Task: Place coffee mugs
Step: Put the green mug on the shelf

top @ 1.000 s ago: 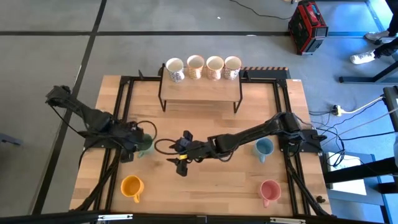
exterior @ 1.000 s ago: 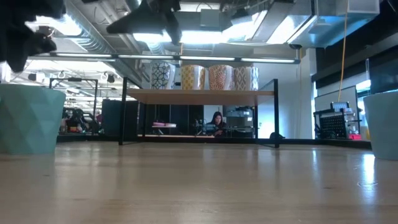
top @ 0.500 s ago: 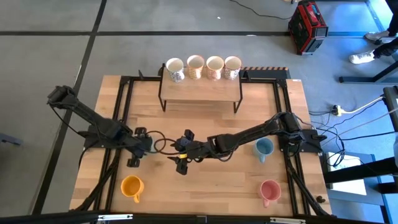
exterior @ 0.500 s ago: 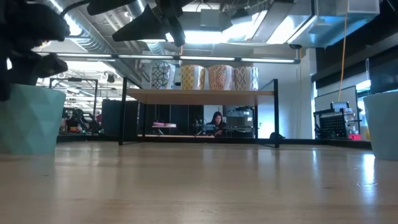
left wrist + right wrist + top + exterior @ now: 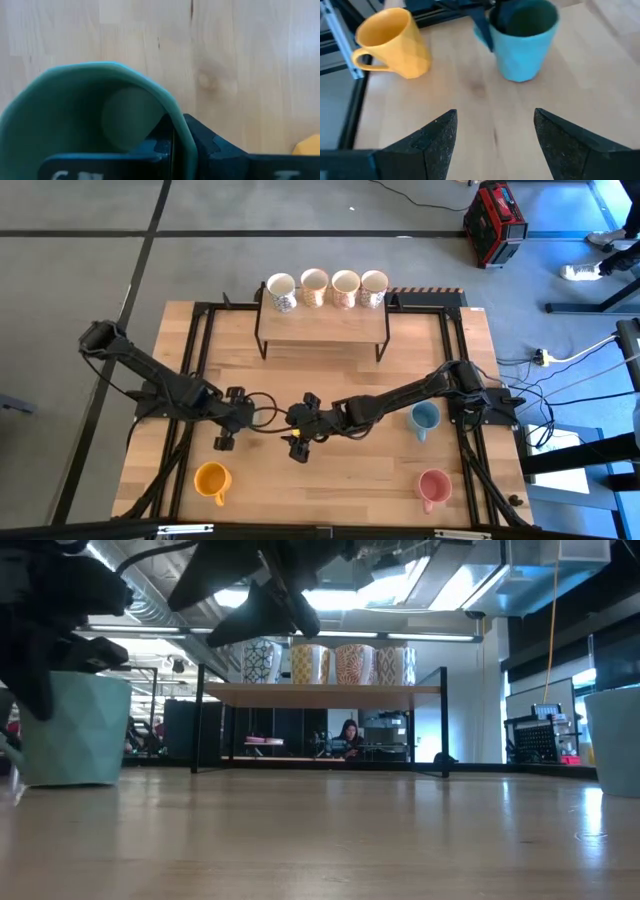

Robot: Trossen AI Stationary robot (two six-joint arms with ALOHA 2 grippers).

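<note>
1. The left gripper is over the table's left-middle, its fingers clamped on the rim of the green mug, one inside the wall and one outside. In the low view this mug stands upright on the wooden table.
2. The orange mug stands near the front left corner, its handle towards the front edge; the right wrist view shows it beside the green mug.
3. The right gripper hovers at the table's middle, just beside the left gripper, its jaws spread wide and holding nothing; its fingers point at the green mug.
4. Four white or cream mugs stand in a row on a black-framed wooden shelf at the back; the leftmost bears a dark lattice pattern. No writing on them can be read.
5. The light blue mug stands on the right side.
6. The pink mug stands near the front right corner.
7. A red case sits on the floor beyond the table; its lettering is too small to read.
</note>
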